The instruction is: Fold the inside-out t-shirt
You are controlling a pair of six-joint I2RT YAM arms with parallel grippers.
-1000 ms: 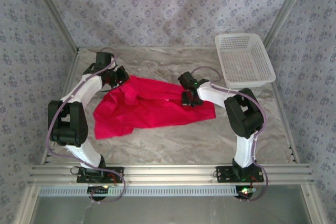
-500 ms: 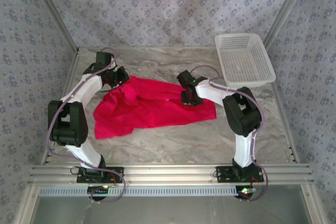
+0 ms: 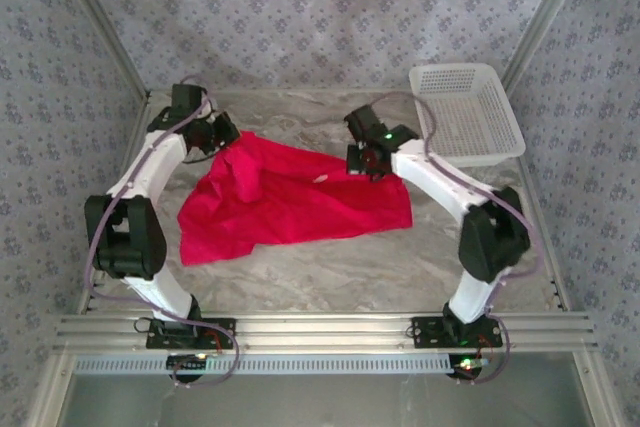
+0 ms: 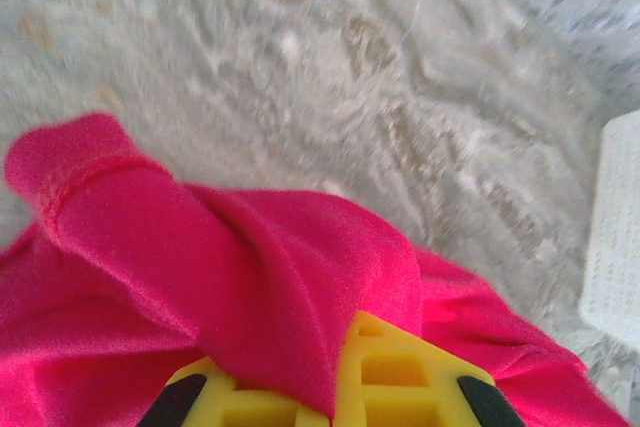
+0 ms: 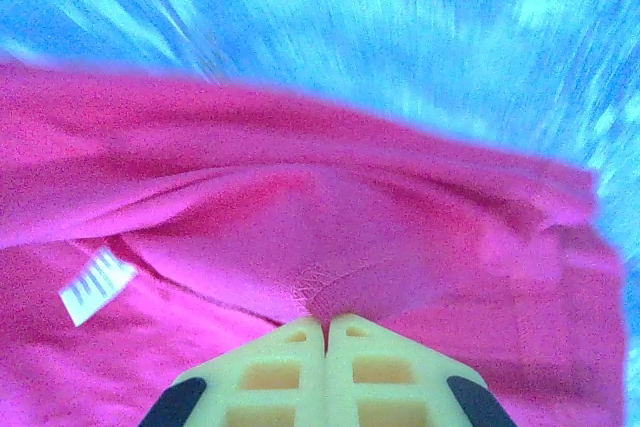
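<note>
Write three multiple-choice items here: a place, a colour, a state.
1. Where on the table is the basket? A far right corner; B near left corner; C between the arms.
2. Colour of the t-shirt? A blue; B red; C green.
3. The right gripper's jaws? A wide open; B shut, empty; C shut on the t-shirt.
A: it stands far right. B: the cloth is bright red. C: closed jaws pinch a fold.
</note>
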